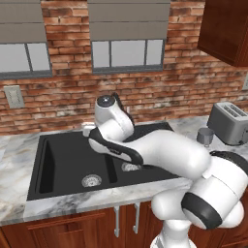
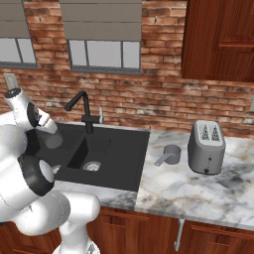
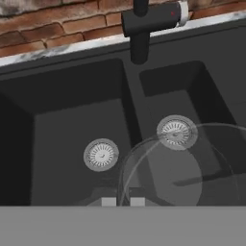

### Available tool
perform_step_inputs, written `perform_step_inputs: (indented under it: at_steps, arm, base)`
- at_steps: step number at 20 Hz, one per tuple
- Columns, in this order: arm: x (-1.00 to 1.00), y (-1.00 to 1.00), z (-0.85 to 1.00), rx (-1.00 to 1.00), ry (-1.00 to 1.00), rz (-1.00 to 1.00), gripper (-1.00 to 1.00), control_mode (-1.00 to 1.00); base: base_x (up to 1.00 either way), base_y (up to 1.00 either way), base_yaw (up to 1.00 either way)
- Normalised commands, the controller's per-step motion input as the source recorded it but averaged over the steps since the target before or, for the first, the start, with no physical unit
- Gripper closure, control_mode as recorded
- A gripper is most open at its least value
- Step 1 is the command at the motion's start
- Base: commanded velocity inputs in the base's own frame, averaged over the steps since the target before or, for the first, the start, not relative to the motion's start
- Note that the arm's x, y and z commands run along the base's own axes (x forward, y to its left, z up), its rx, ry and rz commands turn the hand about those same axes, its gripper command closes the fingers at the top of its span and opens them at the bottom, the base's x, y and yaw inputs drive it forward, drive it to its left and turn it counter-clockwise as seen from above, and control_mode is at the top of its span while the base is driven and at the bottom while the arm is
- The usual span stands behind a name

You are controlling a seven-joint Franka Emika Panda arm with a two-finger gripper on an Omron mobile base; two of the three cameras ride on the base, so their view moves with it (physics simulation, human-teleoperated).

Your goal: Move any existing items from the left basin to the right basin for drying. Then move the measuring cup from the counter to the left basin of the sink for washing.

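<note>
A clear glass (image 3: 158, 178) hangs close under the hand, above the divider and the right basin (image 3: 216, 115) of the black sink. My gripper (image 3: 123, 202) is shut on its near rim, which runs down between the fingertips. The left basin (image 3: 62, 129) holds nothing but its drain (image 3: 101, 154). On the marble counter right of the sink lies the grey measuring cup (image 2: 171, 154) (image 1: 205, 135), handle pointing toward the sink, far from the gripper.
A black faucet (image 2: 84, 111) (image 3: 144, 24) stands behind the divider at the back of the sink. A silver toaster (image 2: 206, 146) (image 1: 228, 122) sits just right of the measuring cup. A brick wall runs behind the counter, and a wooden cabinet (image 2: 218, 39) hangs above the toaster.
</note>
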Motion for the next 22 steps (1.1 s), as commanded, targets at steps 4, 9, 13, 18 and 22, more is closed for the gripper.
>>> perform_step_inputs:
  at_steps: [4,9,13,18,22]
  arm:
    - [-0.35,-0.47,0.11,0.03,0.00,-0.08,1.00,-1.00]
    - [-0.23,-0.41,0.17,0.02,0.00,-0.11,1.00,-1.00]
    - [-0.05,-0.46,0.06,0.03,0.01,-0.09,1.00,-1.00]
    - [0.00,-0.49,0.00,0.06,0.03,-0.05,1.00,-1.00]
    - [0.00,-0.43,0.00,0.07,0.01,-0.01,1.00,-1.00]
  base:
    - [0.00,0.00,0.00]
    - [0.00,0.00,0.00]
    - [0.00,0.00,0.00]
    - [0.00,0.00,0.00]
    - [0.00,0.00,0.00]
